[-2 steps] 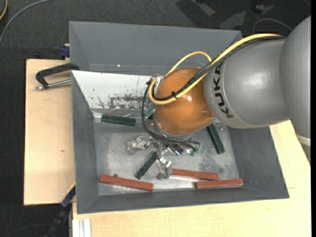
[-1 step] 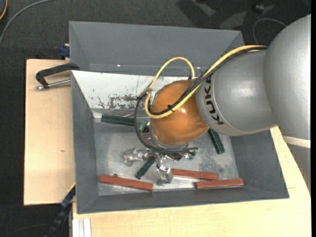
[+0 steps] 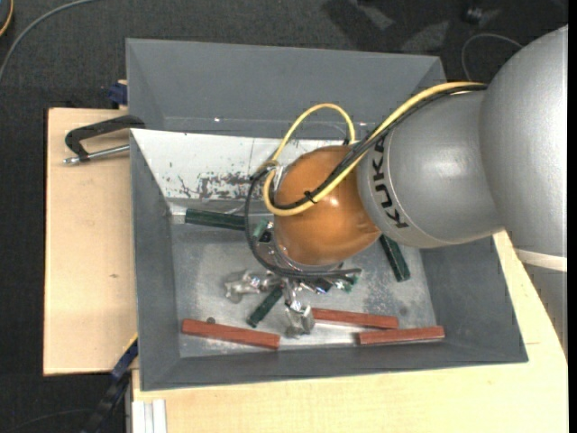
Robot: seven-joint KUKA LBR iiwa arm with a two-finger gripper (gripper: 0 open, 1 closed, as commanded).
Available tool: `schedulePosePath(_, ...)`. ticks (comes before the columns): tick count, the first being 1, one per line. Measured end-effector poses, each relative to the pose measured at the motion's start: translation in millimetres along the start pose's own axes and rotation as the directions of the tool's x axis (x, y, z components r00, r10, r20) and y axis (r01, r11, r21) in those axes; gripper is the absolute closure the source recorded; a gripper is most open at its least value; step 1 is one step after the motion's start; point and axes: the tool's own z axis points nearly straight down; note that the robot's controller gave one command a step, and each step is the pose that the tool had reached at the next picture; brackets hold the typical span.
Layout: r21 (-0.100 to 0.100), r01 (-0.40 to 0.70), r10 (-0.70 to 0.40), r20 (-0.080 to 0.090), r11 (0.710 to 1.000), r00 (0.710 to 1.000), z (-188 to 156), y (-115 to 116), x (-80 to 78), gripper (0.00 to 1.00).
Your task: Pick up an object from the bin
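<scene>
Gripper (image 3: 296, 292) sits over silvery metal bits (image 3: 243, 286) and a dark green stick (image 3: 265, 308); jaws' state cannot be told. The stick looks light and rigid, best gripped mid-length.

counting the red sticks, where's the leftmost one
Camera view: the leftmost red stick lies flat at front left of the bin, by the near wall, below-left of the gripper.

The tool (image 3: 294, 287) sits low over a heap of metal bits (image 3: 245, 287), perhaps touching it; red sticks (image 3: 230, 334) lie near.
</scene>
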Motion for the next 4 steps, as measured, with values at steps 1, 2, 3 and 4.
schedulePosePath(1,0.0,0.0,0.0,0.0,1.0,1.0,0.1,0.0,0.0,1.0)
schedulePosePath(2,0.005,-0.002,0.002,0.007,1.0,1.0,-29.7,-0.2,-2.4,1.0)
schedulePosePath(3,0.004,-0.004,0.004,0.006,1.0,1.0,-33.8,-0.6,-4.0,1.0)
schedulePosePath(4,0.005,-0.005,0.004,0.007,1.0,1.0,-56.4,-0.8,-6.3,1.0)
